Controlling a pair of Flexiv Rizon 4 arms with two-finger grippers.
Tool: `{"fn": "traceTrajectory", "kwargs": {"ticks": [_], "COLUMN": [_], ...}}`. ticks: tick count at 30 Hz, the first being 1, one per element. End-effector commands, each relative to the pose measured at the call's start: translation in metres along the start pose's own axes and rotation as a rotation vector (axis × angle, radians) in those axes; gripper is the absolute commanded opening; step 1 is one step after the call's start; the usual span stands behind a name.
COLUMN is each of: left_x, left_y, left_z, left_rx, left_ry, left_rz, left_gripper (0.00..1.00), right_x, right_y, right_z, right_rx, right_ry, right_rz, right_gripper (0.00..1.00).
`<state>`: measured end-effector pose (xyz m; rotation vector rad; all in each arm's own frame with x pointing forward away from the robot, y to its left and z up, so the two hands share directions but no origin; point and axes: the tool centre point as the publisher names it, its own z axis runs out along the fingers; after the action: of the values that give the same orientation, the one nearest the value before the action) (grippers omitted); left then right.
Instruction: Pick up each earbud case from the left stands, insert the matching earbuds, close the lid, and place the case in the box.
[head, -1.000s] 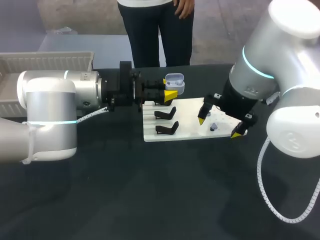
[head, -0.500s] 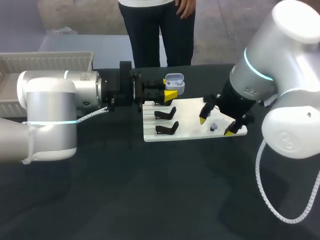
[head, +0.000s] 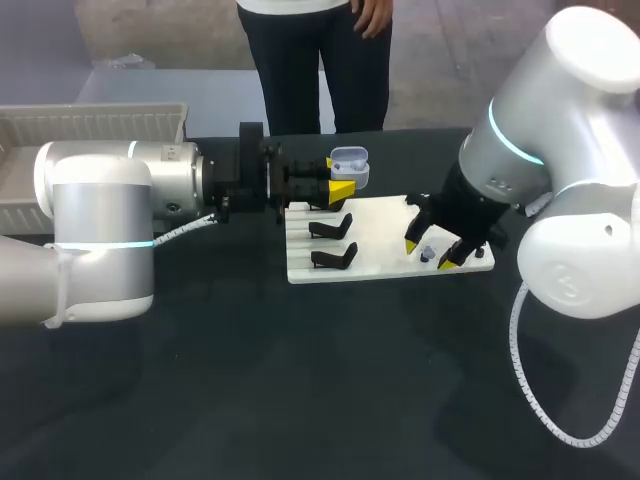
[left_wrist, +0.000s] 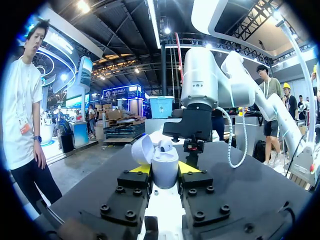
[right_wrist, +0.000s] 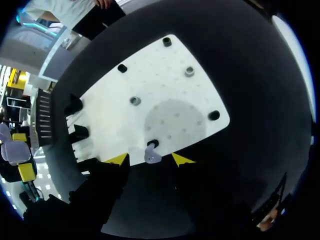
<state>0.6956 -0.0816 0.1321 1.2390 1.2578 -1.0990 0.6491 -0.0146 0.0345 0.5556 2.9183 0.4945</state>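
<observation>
Right wrist view: my right claw (right_wrist: 150, 160) stands spread apart, straddling the small earbud (right_wrist: 151, 156) on its peg on the white board (right_wrist: 165, 95). It looks light, smooth and slippery, so I'd pinch its rounded sides gently. My left claw (left_wrist: 164, 169) is clamped on the open case (left_wrist: 165, 159), held aloft near the board.

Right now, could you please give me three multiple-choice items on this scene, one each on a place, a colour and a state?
1. Where is the case? A. On a stand. B. In the left end effector. C. In the box.
2. What colour is the board? A. White. B. Red. C. Green.
3. How is the case's lid? A. Closed. B. Missing. C. Open.
Answers: 1 B, its yellow tips press the case from both sides; 2 A, its bare surface is white; 3 C, it stands tipped back off the body.
</observation>
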Motion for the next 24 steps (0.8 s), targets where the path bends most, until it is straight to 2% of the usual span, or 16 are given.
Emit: {"fn": "traceTrajectory", "kwargs": {"ticks": [1,17,24], "left_x": [0.0001,0.0001,0.0001], "left_y": [-0.0013,-0.0013,-0.0013], "left_z": [0.0005,0.0005,0.0005], "left_rx": [-0.006,-0.006,-0.006], "left_ry": [-0.001,-0.001,-0.001], "left_rz": [0.002,0.002,0.002], "left_gripper": [0.0,0.0,0.0], "right_x": [-0.0011,-0.0036,-0.0039], "right_y": [0.0005,-0.0013,-0.001], "right_z": [0.002,0.0081,0.0081], "right_rx": [0.0,0.007,0.005], "right_ry": [0.001,0.013,0.013], "right_rz": [-0.001,0.002,0.004], "right_gripper": [0.49,0.44,0.38]}}
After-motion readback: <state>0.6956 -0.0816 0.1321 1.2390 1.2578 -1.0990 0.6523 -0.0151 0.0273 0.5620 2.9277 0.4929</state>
